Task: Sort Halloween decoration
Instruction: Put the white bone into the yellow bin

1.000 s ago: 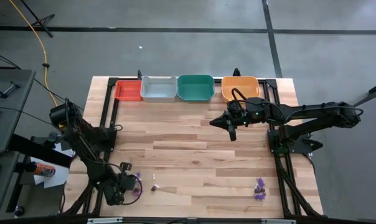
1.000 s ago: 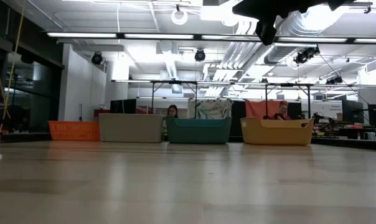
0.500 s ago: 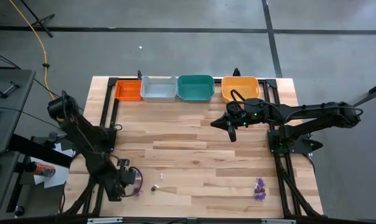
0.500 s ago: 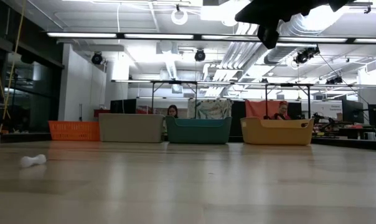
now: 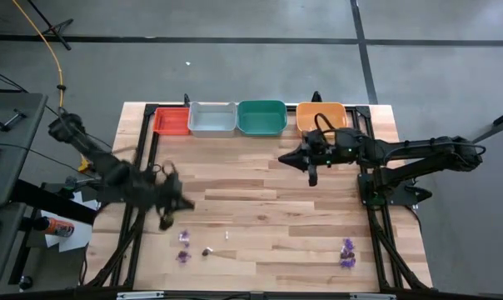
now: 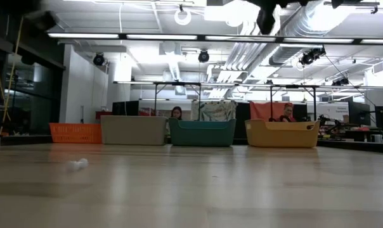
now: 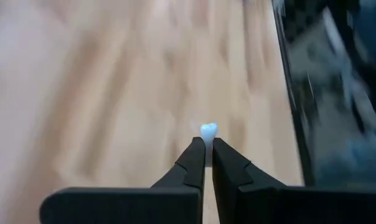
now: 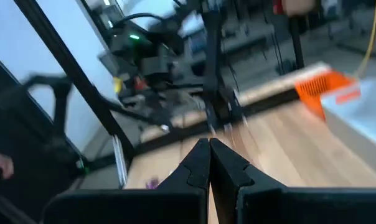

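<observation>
Wooden planks make up the table (image 5: 260,179), with four trays lined along its far edge: a red tray (image 5: 171,122), a grey tray (image 5: 211,119), a green tray (image 5: 261,117) and an orange tray (image 5: 321,117). Beyond them, the low view shows a workshop with two people seated behind the trays. On the left side of the table, the left gripper (image 5: 166,218) hangs above the boards, blurred; its wrist view shows the jaws pinched on a pale trinket (image 7: 208,131) whose rounded end sticks out past the fingertips. Near the front edge lie loose trinkets: two purple ones (image 5: 183,237) close together just beside a dark one (image 5: 206,251) and a pale one (image 5: 226,235), and well apart to the right a purple cluster (image 5: 346,252). In the low view one pale trinket (image 6: 77,164) lies on the boards at the left, blurred. Over the right part of the table, near the orange tray, the right gripper (image 5: 311,177) hovers with its jaws closed on nothing.
</observation>
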Controlling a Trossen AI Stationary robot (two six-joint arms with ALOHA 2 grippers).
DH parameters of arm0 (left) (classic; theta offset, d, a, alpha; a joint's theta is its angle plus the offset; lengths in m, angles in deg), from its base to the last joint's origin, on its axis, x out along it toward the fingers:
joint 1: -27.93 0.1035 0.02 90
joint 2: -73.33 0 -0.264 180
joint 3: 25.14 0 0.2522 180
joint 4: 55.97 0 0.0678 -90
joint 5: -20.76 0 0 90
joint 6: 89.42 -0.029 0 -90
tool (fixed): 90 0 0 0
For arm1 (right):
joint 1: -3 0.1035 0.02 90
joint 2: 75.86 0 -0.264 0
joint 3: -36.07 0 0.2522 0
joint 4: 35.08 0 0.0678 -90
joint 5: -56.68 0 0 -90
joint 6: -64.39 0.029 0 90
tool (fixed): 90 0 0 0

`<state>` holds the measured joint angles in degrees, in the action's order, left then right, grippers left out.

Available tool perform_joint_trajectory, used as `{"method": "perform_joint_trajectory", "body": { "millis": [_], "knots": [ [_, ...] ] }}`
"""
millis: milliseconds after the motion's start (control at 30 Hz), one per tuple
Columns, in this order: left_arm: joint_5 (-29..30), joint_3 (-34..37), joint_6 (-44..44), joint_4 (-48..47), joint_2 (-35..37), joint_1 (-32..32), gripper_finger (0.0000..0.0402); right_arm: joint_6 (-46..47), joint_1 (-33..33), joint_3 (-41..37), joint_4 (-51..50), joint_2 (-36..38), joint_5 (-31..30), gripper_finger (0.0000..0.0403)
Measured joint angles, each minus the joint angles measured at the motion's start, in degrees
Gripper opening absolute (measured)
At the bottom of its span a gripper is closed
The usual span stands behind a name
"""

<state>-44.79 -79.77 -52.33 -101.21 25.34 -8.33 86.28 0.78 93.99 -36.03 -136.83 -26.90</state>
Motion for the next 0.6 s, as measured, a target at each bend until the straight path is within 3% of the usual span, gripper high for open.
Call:
{"method": "perform_joint_trajectory", "body": {
  "millis": [133,300,467,600],
  "knots": [
    [-0.58,-0.02,-15.39,9.54,2.67,12.07,0.0000,-1.34,0.00,0.02,4.75,0.00,-0.92,0.0000],
    [-13.77,-0.07,-28.75,25.38,-0.56,26.21,0.0000,-3.32,0.00,0.02,5.44,0.00,-4.23,0.0000],
    [-24.75,-0.07,-30.31,38.23,-7.34,35.01,0.0000,-4.60,-0.02,0.02,5.45,-0.11,-6.17,0.0000],
    [-26.99,-0.07,-30.26,49.34,-13.44,39.13,0.0000,-4.20,-0.04,0.02,5.45,-0.11,-6.30,0.0000]
  ]
}}
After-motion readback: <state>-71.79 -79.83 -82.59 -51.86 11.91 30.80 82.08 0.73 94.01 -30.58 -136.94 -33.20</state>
